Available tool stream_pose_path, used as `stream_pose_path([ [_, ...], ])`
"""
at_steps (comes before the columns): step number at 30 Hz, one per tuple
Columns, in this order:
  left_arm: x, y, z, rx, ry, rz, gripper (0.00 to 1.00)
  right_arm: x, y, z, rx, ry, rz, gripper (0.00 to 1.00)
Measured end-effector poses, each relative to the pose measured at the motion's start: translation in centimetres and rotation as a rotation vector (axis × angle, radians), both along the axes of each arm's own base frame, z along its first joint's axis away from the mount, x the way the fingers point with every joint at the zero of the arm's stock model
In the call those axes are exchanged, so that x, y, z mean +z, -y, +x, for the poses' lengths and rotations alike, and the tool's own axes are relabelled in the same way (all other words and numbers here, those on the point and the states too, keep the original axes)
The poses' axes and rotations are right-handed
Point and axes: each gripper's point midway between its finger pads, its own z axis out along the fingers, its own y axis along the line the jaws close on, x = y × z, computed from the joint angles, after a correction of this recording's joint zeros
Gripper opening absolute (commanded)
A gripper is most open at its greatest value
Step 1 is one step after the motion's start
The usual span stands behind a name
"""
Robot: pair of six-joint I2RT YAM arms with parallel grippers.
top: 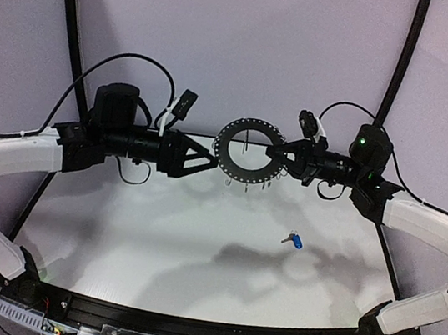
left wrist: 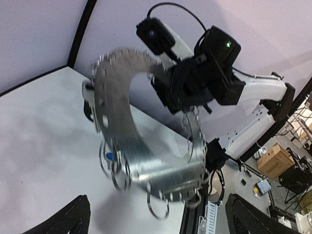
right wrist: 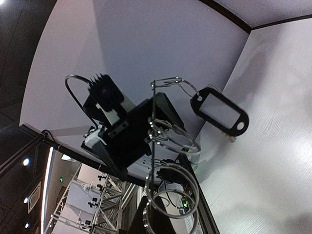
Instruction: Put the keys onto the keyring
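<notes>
One key [left wrist: 109, 156] mostly behind keyring [left wrist: 115, 117]

Brushed grey metal keyring [top: 251, 124] (matt white table [top: 154, 241], faintly grained)

Left arm [top: 6, 156]: reaches in from the left, forearm level.
Left gripper [top: 208, 162]: fingers spread wide, pointing right.
Right arm [top: 426, 223]: reaches in from the right, wrist level.
Right gripper [top: 281, 155]: fingers pinched together, pointing left.
Stance: grippers face each other, apart.
</notes>
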Motion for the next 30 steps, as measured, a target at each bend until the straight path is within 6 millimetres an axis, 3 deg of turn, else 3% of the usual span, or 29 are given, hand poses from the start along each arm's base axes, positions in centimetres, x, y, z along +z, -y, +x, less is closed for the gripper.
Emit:
stream_pose_path([
  [5, -3.5, -2.1, -2.5, -0.020, -0.001, 0.038, 0.97, 0.1, 0.2, 1.0, -0.057, -0.043, 0.005, 0.00],
  [10, -3.5, -3.0, -3.3, -0.012, 0.044, -0.008, 0.91, 0.1, 0.5, 2.3, -0.135, -0.105, 0.019, 0.00],
  [23, -2.0, -0.3, -2.1, -0.027, 0.131, -0.064, 0.91, -0.1, 1.4, 4.9, -0.302, -0.189, 0.051, 0.00],
  [30, -1.8, 1.6, -1.0, -0.020, 0.122, -0.092, 0.90, 0.8, 1.5, 4.7, -0.366, -0.173, 0.063, 0.00],
])
